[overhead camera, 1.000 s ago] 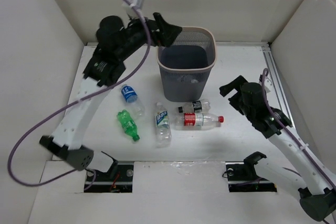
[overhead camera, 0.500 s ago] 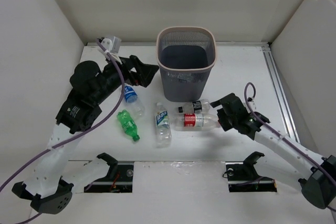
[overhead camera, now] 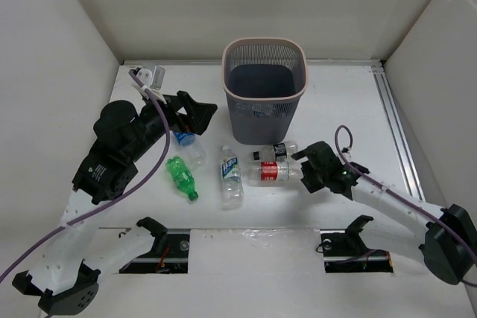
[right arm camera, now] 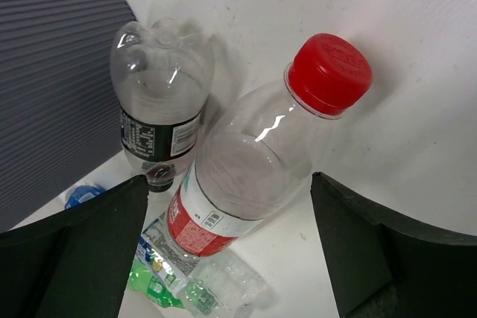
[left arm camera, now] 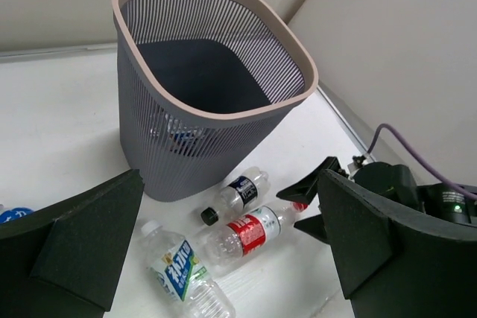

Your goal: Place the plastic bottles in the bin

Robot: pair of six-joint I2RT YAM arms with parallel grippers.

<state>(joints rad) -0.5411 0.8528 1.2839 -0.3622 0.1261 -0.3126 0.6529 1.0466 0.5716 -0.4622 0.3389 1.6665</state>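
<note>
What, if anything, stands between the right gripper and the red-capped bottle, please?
Nothing visible does. The open right gripper hangs directly over the red-capped bottle, with a finger on either side of it. The black-labelled bottle lies close beside it, toward the bin and near one finger.

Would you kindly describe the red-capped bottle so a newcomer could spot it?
Start at the mesh bin. Just before it lies the black-labelled bottle, and alongside it, farther out, the red-capped bottle, at the right gripper. Only it has a red label and cap.
</note>
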